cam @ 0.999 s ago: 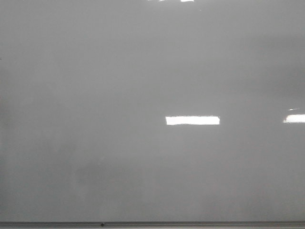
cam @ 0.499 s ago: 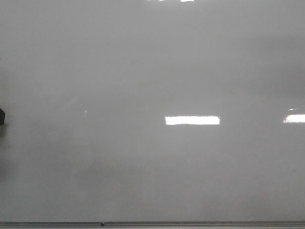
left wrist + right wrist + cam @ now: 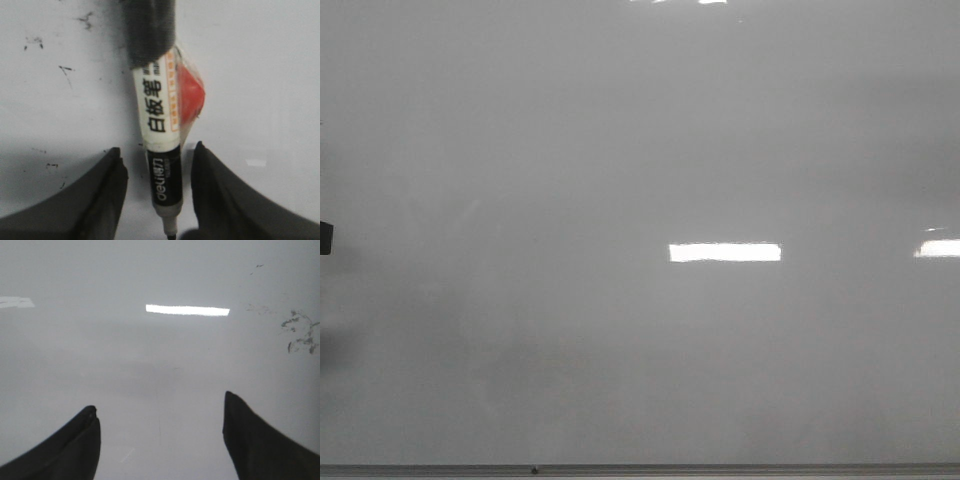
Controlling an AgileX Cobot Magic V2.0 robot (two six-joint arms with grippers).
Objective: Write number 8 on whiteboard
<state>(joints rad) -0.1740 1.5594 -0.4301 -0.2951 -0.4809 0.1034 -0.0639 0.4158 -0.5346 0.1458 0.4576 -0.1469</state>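
Where the left wrist view shows print, it sits on a marker (image 3: 159, 125) lying between the fingers of the left gripper (image 3: 157, 172): a white label with black Chinese characters, an orange strip beside them, and "deli" in white on the black section lower in the frame. Something red (image 3: 191, 92) shows behind the barrel, wrapped in clear film. Both dark fingers stand clear of the marker with gaps on each side, so this gripper is spread and not pinching it; what holds the marker cannot be told. Small black specks and smudges dot the pale surface at the upper left of that frame.

Seen from the front, the whiteboard (image 3: 620, 150) fills the frame, its thin grey frame edge (image 3: 720, 469) along the bottom. A small dark block (image 3: 324, 238) pokes in at the left edge. Bright rectangular reflections lie right of centre and at the right edge. The number 8 is not drawn anywhere visible; the board face is open.

Over on the right, the right gripper (image 3: 160, 440) is wide apart, holding nothing, with grey smears (image 3: 300, 332) at the upper right of its frame.
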